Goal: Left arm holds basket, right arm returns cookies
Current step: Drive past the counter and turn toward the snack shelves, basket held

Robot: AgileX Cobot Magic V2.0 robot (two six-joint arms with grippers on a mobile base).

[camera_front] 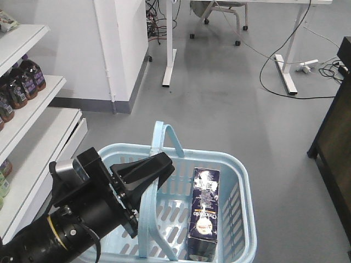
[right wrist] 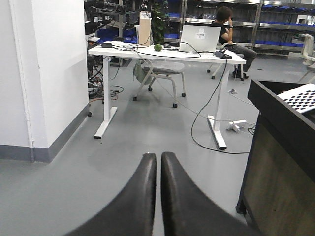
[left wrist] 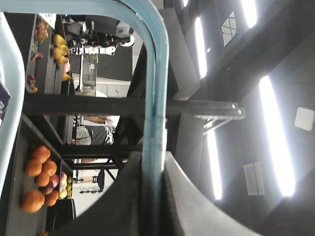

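Light blue plastic basket [camera_front: 126, 147], gripped at its nearer hoop handle [camera_front: 148, 219]; left gripper [camera_front: 162, 170] clenched on that hoop (seen from the left wrist, blue bar running straight down between the black fingers [left wrist: 118, 211]). Dark navy cookies [camera_front: 204, 211] box inside, along the basket's right wall, lower end by the near right corner. Right gripper [right wrist: 158, 164] above bare grey floor [right wrist: 74, 196], tips pressed together, grasping nothing. White shelves [camera_front: 33, 118] with bottles at the left
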